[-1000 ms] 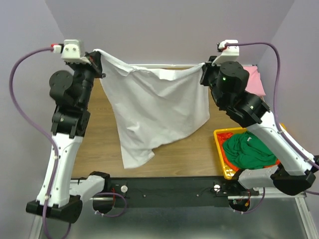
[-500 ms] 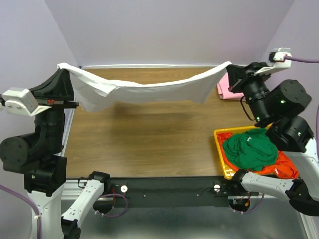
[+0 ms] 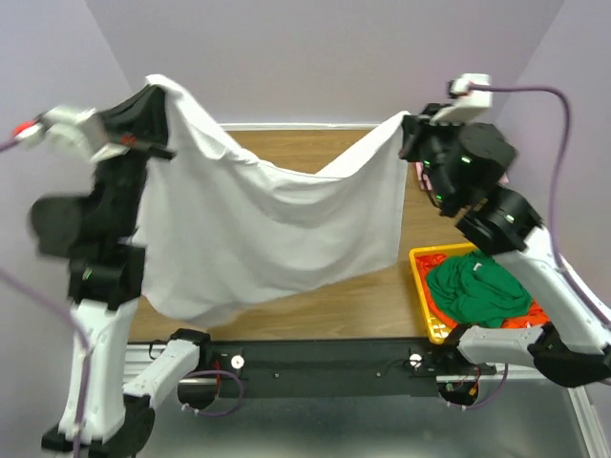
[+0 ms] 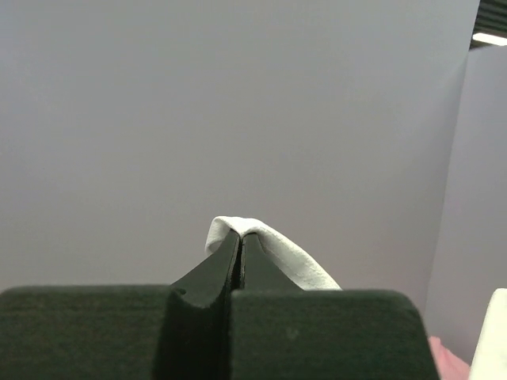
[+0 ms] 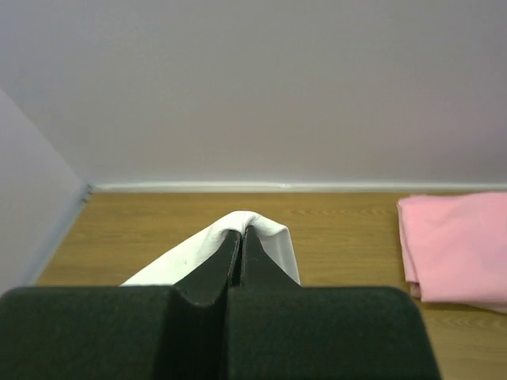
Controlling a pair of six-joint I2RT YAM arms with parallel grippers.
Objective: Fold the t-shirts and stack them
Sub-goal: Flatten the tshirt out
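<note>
A white t-shirt (image 3: pixel 267 219) hangs spread in the air between both arms, its lower edge near the table's front. My left gripper (image 3: pixel 158 91) is shut on its upper left corner; white cloth (image 4: pixel 261 241) wraps over the closed tips (image 4: pixel 240 235). My right gripper (image 3: pixel 403 122) is shut on the upper right corner, with cloth (image 5: pixel 269 229) draped over its tips (image 5: pixel 242 231). A folded pink t-shirt (image 5: pixel 455 245) lies at the back right of the table. A green t-shirt (image 3: pixel 475 286) lies on an orange one (image 3: pixel 520 320) in the basket.
A yellow plastic basket (image 3: pixel 420 291) stands at the front right of the wooden table (image 3: pixel 382 296). Purple walls close in the back and sides. Black arm bases sit along the near edge.
My left arm has swung up. The white shirt, stretched out in the air between both grippers half a second ago, now hangs down as a wide sheet.
</note>
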